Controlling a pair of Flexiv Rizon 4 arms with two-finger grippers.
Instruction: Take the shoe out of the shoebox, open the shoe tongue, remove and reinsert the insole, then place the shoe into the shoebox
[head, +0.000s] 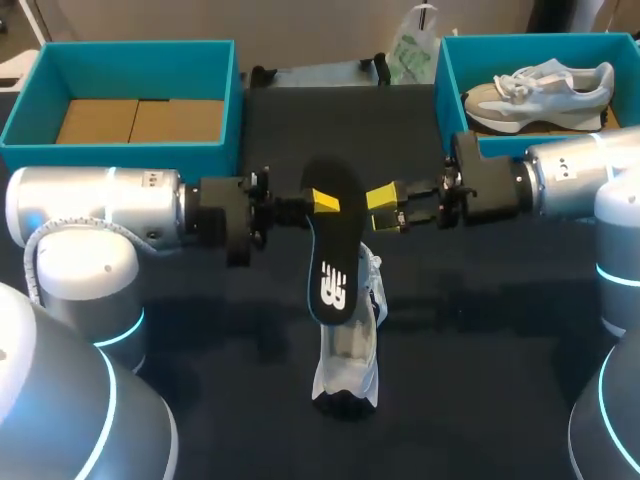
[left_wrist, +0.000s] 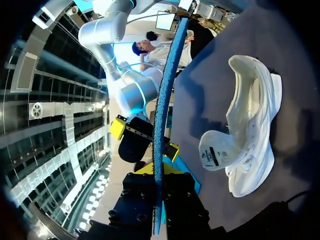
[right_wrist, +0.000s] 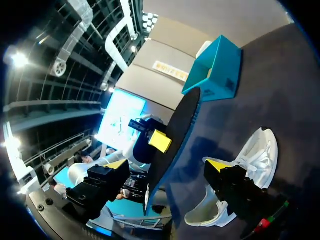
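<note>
A black insole (head: 334, 262) with a white logo hangs in the air over the table's middle, and my left gripper (head: 318, 203) is shut on its upper end. In the left wrist view the insole (left_wrist: 161, 110) shows edge-on, blue, clamped in my left gripper (left_wrist: 158, 192). My right gripper (head: 384, 208) stands open just right of the insole. In the right wrist view the insole (right_wrist: 175, 135) sits between its spread fingers (right_wrist: 167, 165) without touching them. The white shoe (head: 350, 355) lies on the dark table below, also seen as the shoe (left_wrist: 250, 130) and the shoe (right_wrist: 252, 160).
An empty teal shoebox (head: 30, 112) stands at the back left. At the back right, a second teal shoebox (head: 448, 85) holds another grey-white shoe (head: 540, 85). A white plastic bag (head: 412, 50) lies at the table's far edge.
</note>
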